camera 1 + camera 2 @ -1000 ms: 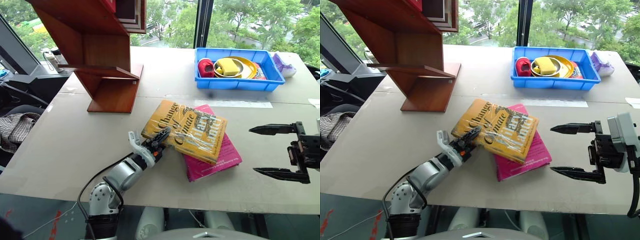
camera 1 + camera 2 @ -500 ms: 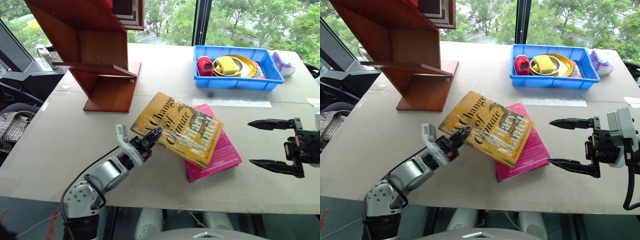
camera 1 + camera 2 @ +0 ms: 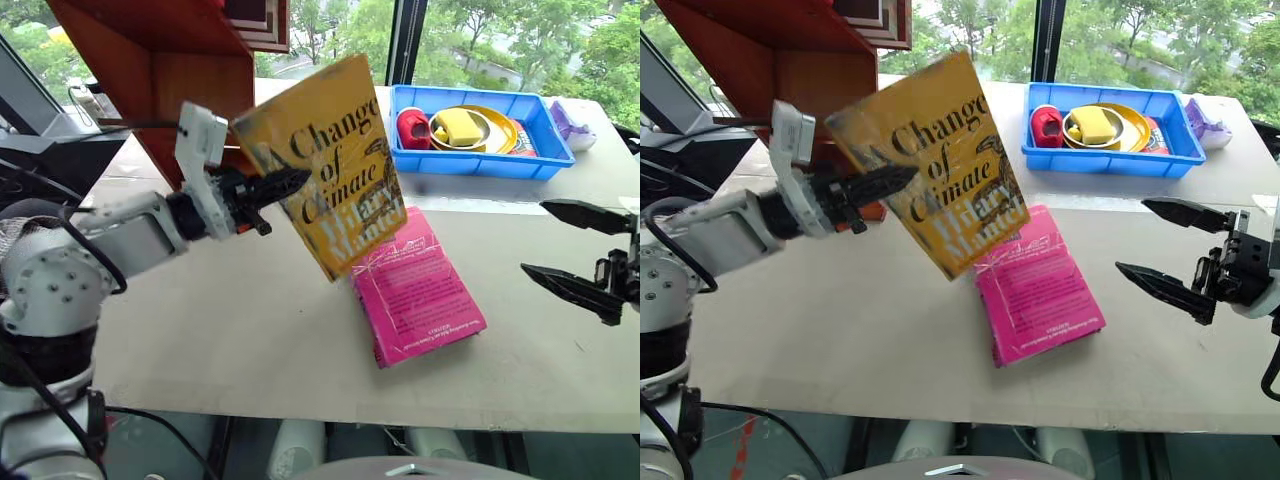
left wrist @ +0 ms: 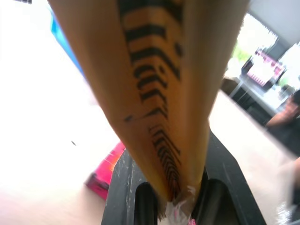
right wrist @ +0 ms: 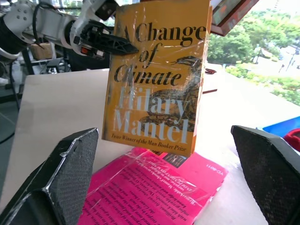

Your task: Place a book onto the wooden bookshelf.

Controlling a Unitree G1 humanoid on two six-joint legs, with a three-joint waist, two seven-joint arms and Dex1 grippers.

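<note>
While left gripper jaws clamp the book upright above the table, right gripper jaws wide.

The left arm reaches in from the left, raised, its forearm about level and pointing toward the right, and the left pincer is clamped on the edge of the book, holding it upright in the air. The right pincer hangs at the right side, its two black fingers spread wide, gripping nothing.
</note>
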